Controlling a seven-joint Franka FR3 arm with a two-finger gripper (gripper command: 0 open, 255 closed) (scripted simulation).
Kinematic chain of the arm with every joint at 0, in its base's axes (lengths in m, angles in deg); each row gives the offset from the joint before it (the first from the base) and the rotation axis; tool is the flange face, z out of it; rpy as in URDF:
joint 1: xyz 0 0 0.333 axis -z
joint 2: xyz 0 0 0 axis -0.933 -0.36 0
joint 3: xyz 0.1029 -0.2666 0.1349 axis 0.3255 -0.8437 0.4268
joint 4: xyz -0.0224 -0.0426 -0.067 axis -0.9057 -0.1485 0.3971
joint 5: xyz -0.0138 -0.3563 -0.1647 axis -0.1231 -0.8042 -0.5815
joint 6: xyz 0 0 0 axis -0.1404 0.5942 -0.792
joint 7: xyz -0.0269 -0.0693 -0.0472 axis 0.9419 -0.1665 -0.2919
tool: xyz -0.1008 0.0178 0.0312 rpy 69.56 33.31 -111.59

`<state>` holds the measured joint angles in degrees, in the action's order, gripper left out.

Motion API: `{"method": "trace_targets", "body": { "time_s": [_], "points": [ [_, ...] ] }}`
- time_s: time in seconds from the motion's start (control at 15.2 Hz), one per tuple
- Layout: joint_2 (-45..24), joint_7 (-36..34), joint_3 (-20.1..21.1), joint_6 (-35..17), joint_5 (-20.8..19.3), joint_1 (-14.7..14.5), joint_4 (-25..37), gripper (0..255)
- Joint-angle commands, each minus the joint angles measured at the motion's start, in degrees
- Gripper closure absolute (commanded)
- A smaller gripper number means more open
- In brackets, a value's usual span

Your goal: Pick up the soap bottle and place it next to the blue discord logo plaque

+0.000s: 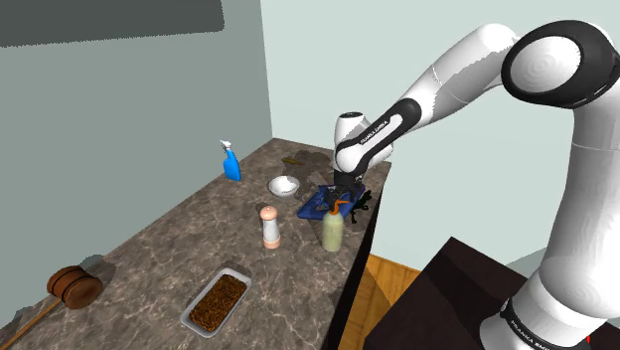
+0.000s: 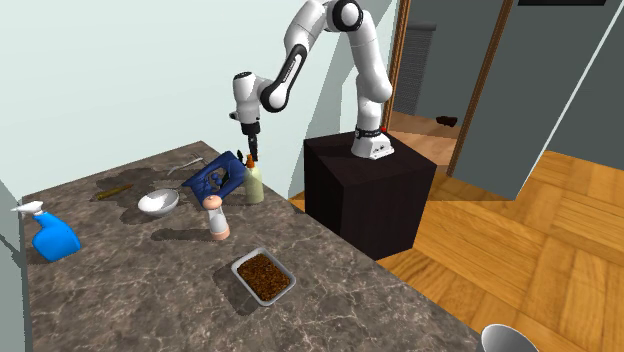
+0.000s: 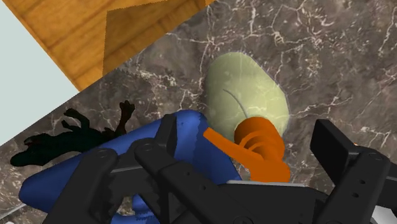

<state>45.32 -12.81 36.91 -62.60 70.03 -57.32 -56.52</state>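
Shoulder view, gripper (image 1: 344, 193): you see it hang straight down at the counter's edge, at 12 o'clock over the soap bottle
Shoulder view, soap bottle (image 1: 333, 233): pale body with an orange pump (image 1: 337, 207), upright on the marbled counter (image 1: 149, 249), not lifted
Shoulder view, blue plaque (image 1: 316, 205): lies at 11 o'clock of the bottle, just beside it
Shoulder view, shaker (image 1: 269, 227): upright at 9 o'clock of the bottle, near it
Shoulder view, white bowl (image 1: 283, 185): at 10 o'clock of the bottle, with a blue spray bottle (image 1: 231, 162) further out on the same line
Shoulder view, tray (image 1: 217, 301): holds something brown, at 7 o'clock of the shaker; a mallet (image 1: 75, 286) lies at 9 o'clock of it

Second exterior view, gripper (image 2: 252, 148): points down just above the pump
Second exterior view, soap bottle (image 2: 254, 187): upright on the counter, the dark stand (image 2: 370, 200) at 3 o'clock
Second exterior view, blue plaque (image 2: 213, 178): at 9 o'clock of the bottle, just beside it

Wrist view, fingers (image 3: 331, 143): you find them spread apart on either side of the orange pump (image 3: 257, 146), clasping nothing
Wrist view, soap bottle (image 3: 248, 95): its pale body shows beyond the pump, on the counter
Wrist view, blue plaque (image 3: 191, 137): just beside the bottle, partly behind one finger
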Motion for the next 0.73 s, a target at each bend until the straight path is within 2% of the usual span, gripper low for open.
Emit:
{"method": "trace_targets", "body": {
  "time_s": [0.0,0.13,0.66],
  "points": [
    [2.36,0.58,0.32,2.49,0.7,0.38,0.16,0],
    [4.83,1.09,0.64,5.49,1.44,0.67,0.74,0],
    [4.83,1.09,0.62,5.49,1.45,0.65,0.74,0]
  ]
}}
